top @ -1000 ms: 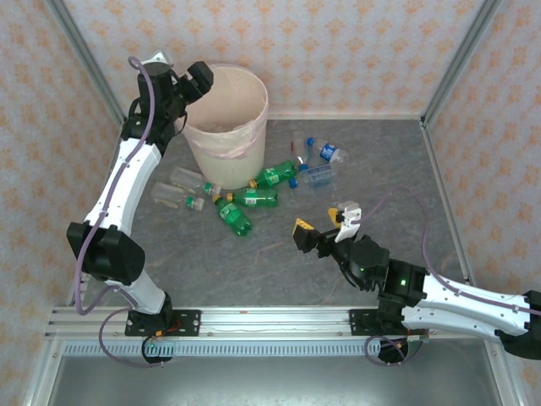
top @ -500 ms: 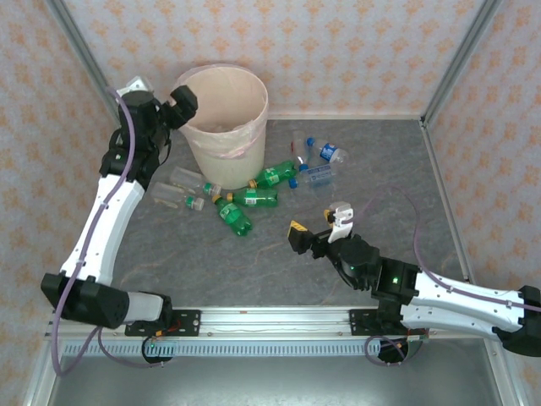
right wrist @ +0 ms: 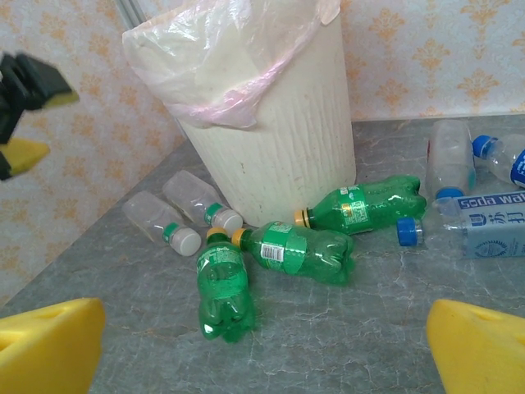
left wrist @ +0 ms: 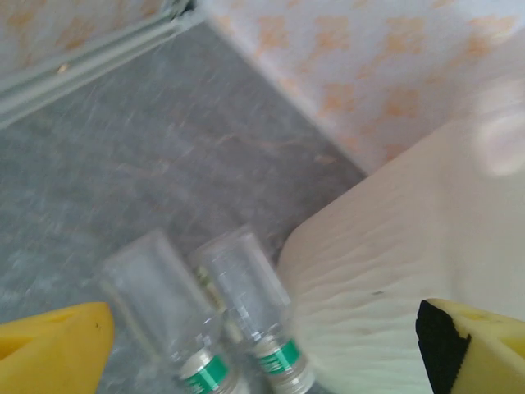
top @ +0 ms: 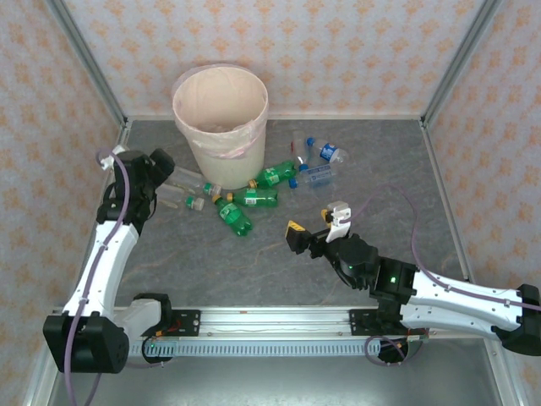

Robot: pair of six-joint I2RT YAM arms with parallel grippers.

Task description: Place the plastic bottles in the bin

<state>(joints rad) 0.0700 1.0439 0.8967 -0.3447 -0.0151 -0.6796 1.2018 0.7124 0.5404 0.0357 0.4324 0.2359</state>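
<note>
The cream bin (top: pixel 220 118) with its pink liner stands at the back left. Around its base lie the plastic bottles: three green ones (top: pixel 234 216) (right wrist: pixel 299 250), two clear white-capped ones (top: pixel 173 199) (left wrist: pixel 246 304), and clear blue-capped ones (top: pixel 325 152) (right wrist: pixel 484 222). My left gripper (top: pixel 161 169) (left wrist: pixel 262 361) is open, left of the bin, hovering over the two white-capped bottles with nothing held. My right gripper (top: pixel 317 224) (right wrist: pixel 262 361) is open and empty, facing the green bottles from some distance.
The bin's wall (left wrist: pixel 394 271) is close on the left gripper's right side. Patterned enclosure walls (top: pixel 338 51) with metal posts surround the grey table (top: pixel 254 262). Bare floor lies between the right gripper and the bottles.
The left arm has come down from the bin's rim to the table left of the bin, over the clear bottles. The right gripper has shifted slightly left.
</note>
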